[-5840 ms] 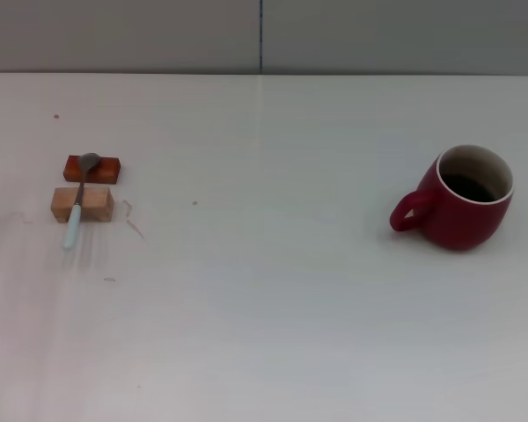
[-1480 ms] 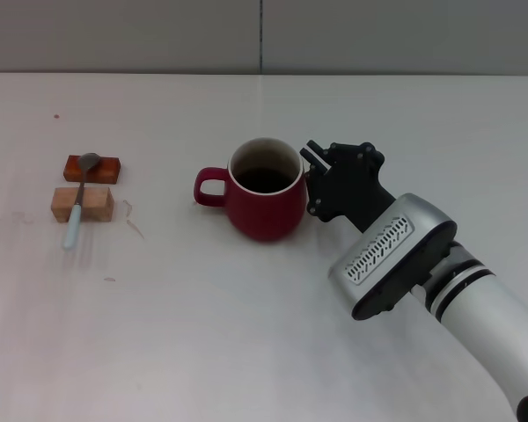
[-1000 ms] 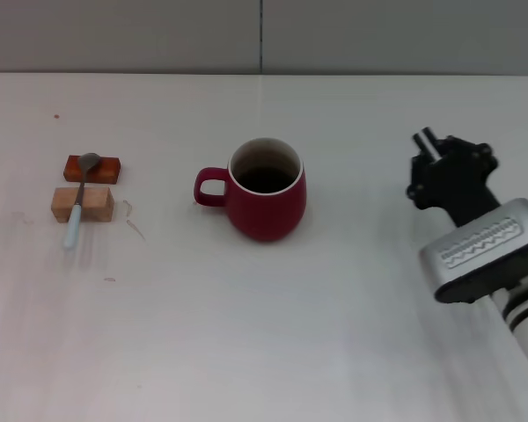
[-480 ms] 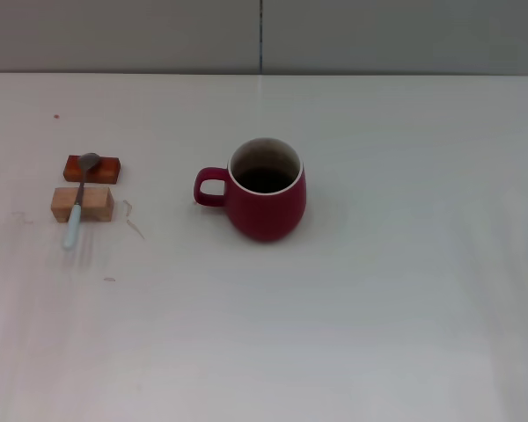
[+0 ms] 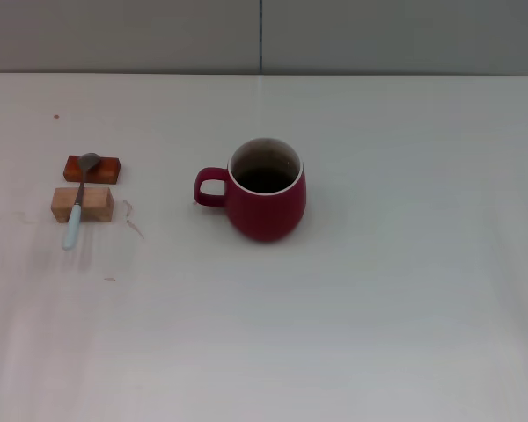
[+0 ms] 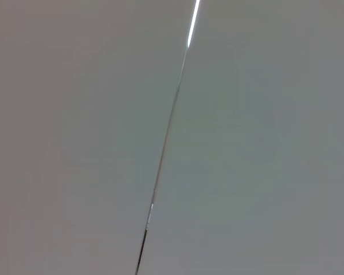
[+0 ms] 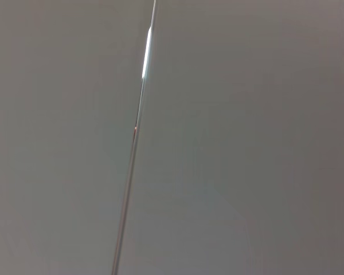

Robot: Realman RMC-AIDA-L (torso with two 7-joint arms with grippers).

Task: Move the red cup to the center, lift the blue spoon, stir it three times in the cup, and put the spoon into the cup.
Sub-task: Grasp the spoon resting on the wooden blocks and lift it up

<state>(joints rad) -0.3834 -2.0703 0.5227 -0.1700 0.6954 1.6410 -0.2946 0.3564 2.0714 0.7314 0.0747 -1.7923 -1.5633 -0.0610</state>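
The red cup (image 5: 266,192) stands upright near the middle of the white table, its handle pointing to the left, its inside dark. The blue spoon (image 5: 77,204) lies at the far left across two small blocks, its grey bowl on the reddish-brown block (image 5: 93,168) and its pale blue handle over the tan wooden block (image 5: 83,203), the handle's end pointing toward the front. Neither gripper shows in the head view. Both wrist views show only a plain grey wall with a seam.
The white table (image 5: 378,290) runs to a grey wall at the back. A few faint marks lie on the table near the blocks.
The cup stood at the right and now stands near the middle. My right arm let go of it, drew back to the right and left the view. The spoon has not moved.
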